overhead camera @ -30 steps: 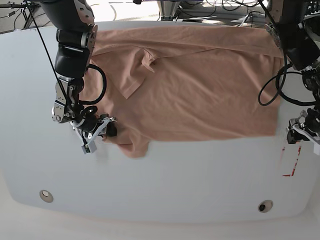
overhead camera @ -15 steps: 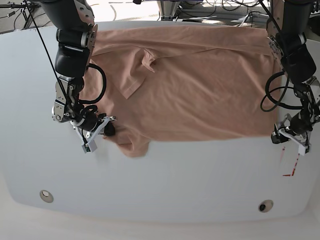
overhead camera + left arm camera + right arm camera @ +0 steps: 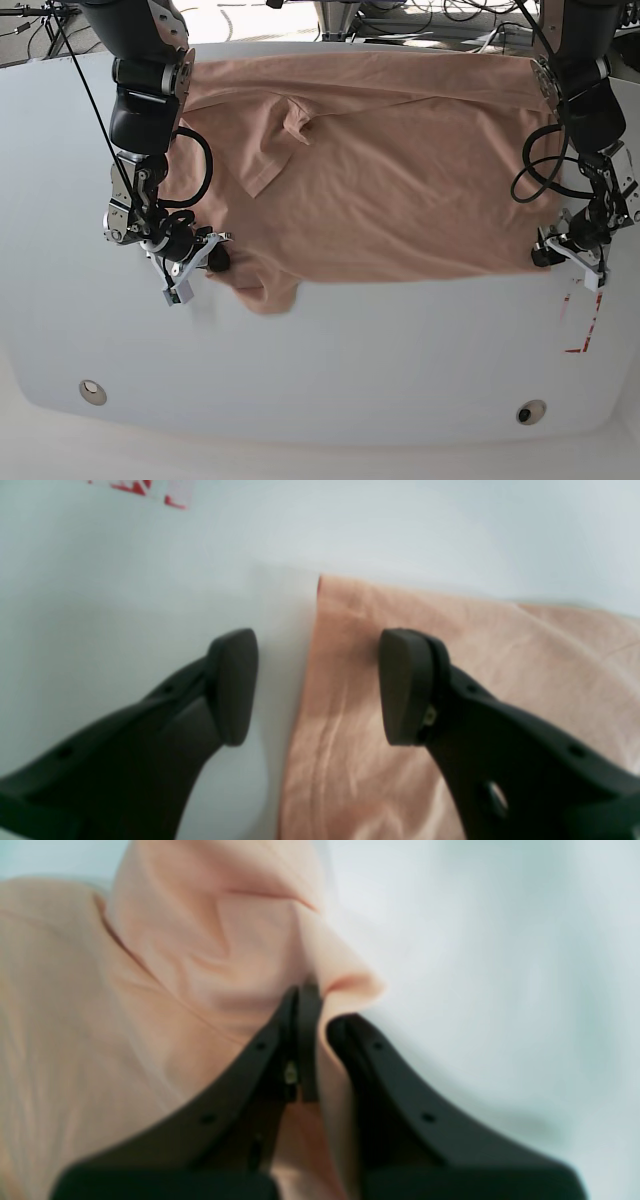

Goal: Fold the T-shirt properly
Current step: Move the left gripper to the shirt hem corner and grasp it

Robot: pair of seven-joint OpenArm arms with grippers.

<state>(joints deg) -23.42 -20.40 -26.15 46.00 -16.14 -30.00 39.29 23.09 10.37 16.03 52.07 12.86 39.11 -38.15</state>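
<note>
The salmon-pink T-shirt (image 3: pixel 380 170) lies spread across the far half of the white table (image 3: pixel 330 350), with a bunched corner hanging at its front left. My right gripper (image 3: pixel 213 262) is at that corner. In the right wrist view the gripper (image 3: pixel 315 1010) is shut on a raised fold of the T-shirt (image 3: pixel 200 940). My left gripper (image 3: pixel 556 254) is at the shirt's front right corner. In the left wrist view it (image 3: pixel 317 685) stands open astride the shirt's side edge (image 3: pixel 350 645), one fingertip (image 3: pixel 405 680) over cloth and the other (image 3: pixel 232 685) over bare table.
A red tape mark (image 3: pixel 585 325) lies on the table just in front of my left gripper, also showing in the left wrist view as red tape (image 3: pixel 145 487). Two round holes (image 3: pixel 92 391) (image 3: pixel 531 411) sit near the front edge. Cables hang beside both arms.
My left gripper has moved in from the right to the shirt's front right corner, staying open. My right gripper has closed on the fold at the front left corner.
</note>
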